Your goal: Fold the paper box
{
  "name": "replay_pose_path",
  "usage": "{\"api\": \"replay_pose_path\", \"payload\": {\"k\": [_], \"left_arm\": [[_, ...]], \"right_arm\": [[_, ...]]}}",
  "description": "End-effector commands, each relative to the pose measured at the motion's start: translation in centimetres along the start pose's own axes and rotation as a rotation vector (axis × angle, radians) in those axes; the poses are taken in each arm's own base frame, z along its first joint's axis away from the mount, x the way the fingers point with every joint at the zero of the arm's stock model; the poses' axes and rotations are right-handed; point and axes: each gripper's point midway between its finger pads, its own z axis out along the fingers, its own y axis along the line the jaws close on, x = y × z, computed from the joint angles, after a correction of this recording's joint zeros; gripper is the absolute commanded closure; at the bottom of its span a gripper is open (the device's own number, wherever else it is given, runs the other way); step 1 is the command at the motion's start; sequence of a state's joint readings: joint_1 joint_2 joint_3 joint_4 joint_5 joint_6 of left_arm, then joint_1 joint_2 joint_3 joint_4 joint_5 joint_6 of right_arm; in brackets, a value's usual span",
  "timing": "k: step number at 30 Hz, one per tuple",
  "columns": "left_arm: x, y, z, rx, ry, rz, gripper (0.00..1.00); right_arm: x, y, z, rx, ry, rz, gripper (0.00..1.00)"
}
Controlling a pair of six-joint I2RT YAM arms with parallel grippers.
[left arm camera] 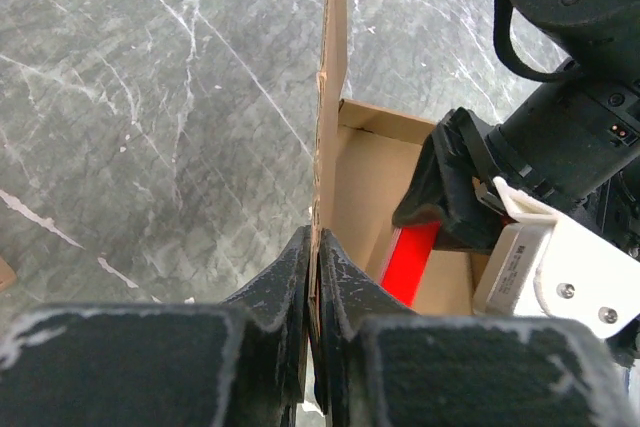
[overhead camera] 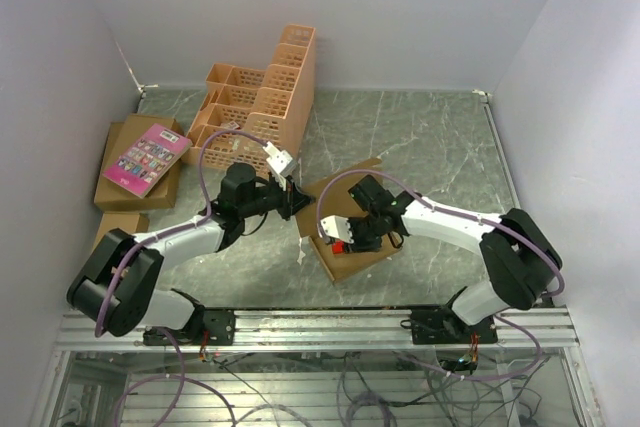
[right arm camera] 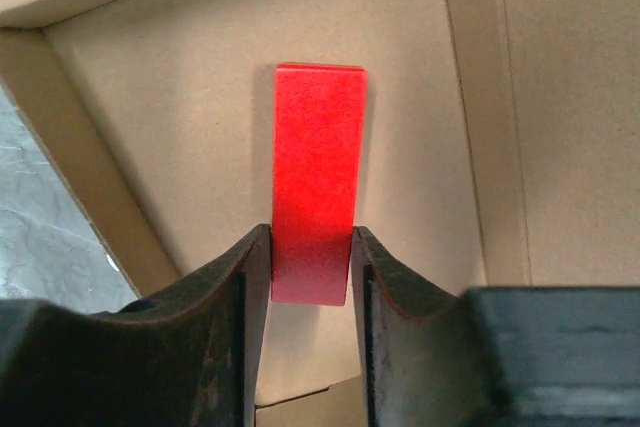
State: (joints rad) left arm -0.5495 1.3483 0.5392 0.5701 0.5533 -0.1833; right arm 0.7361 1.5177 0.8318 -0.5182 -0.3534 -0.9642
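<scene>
The grey, white-veined table (overhead camera: 430,137) carries everything. At its far side, near the back wall, stands an orange plastic lattice crate (overhead camera: 262,97), stepped in height and split into several open compartments. The paper box (overhead camera: 347,263) lies near the middle of the table, between the two arms. It is plain brown corrugated cardboard without print, partly formed, a shallow tray with a flat floor (right arm camera: 190,127), low creased walls and flaps still spread outward at its far end. In the left wrist view the box's lid (left arm camera: 335,97) stands raised and is seen edge-on, with the floor to its right. At the left edge of the table lie closed brown cartons (overhead camera: 130,197), and a pink book (overhead camera: 147,159) rests on top of them. Inside the paper box is a flat red block (right arm camera: 318,167), long and narrow, lying against the cardboard floor. The left gripper (left arm camera: 315,247) has its jaws pinched together on the raised lid's edge. The right gripper (right arm camera: 310,247) reaches into the box, its jaws clamped on the near end of the red block.
</scene>
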Motion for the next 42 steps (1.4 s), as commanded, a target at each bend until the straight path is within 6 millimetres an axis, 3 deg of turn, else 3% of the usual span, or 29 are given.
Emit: {"api": "replay_pose_path", "payload": {"k": [1, 5, 9, 11, 13, 16, 18, 19, 21, 25, 31, 35, 42], "left_arm": [[-0.8, 0.2, 0.7, 0.002, -0.022, 0.047, 0.85], [-0.7, 0.2, 1.0, 0.007, -0.016, 0.049, 0.85], [-0.6, 0.4, 1.2, 0.006, -0.005, 0.055, 0.86], [-0.7, 0.4, 1.2, 0.008, -0.002, 0.063, 0.86], [-0.8, 0.4, 1.3, 0.010, 0.002, 0.076, 0.86], [-0.8, 0.6, 1.4, 0.007, 0.020, 0.102, 0.86], [-0.8, 0.8, 1.5, 0.003, 0.037, 0.126, 0.86], [-0.8, 1.0, 1.6, 0.000, 0.045, 0.131, 0.86], [-0.6, 1.2, 1.6, -0.001, 0.057, 0.138, 0.87], [-0.8, 1.2, 1.7, 0.003, 0.046, 0.162, 0.87], [-1.3, 1.3, 2.1, 0.015, 0.057, 0.193, 0.87], [-1.3, 1.4, 2.4, 0.023, 0.065, 0.202, 0.87], [-1.5, 1.4, 2.9, 0.036, 0.070, 0.211, 0.87]], "right_arm": [[-0.4, -2.0, -0.7, 0.096, 0.028, 0.023, 0.56], [-0.7, -1.9, -2.1, 0.128, 0.002, 0.033, 0.35], [-1.1, -1.6, -4.8, 0.110, -0.079, 0.048, 0.31], [-1.9, -1.8, -7.2, 0.096, -0.225, 0.085, 0.31], [-1.7, -3.1, -10.7, 0.162, -0.362, 0.139, 0.31], [0.3, -6.4, -15.2, 0.352, -0.471, 0.272, 0.29], [2.3, -8.9, -17.1, 0.500, -0.487, 0.410, 0.16], [3.3, -10.0, -17.7, 0.568, -0.491, 0.467, 0.04], [4.7, -11.1, -17.9, 0.615, -0.511, 0.536, 0.00], [4.9, -11.4, -16.9, 0.477, -0.594, 0.462, 0.02], [3.7, -11.9, -16.1, 0.180, -0.728, 0.482, 0.22], [5.1, -13.1, -14.9, 0.168, -0.702, 0.605, 0.23], [5.0, -13.2, -13.3, 0.135, -0.687, 0.652, 0.25]]}}
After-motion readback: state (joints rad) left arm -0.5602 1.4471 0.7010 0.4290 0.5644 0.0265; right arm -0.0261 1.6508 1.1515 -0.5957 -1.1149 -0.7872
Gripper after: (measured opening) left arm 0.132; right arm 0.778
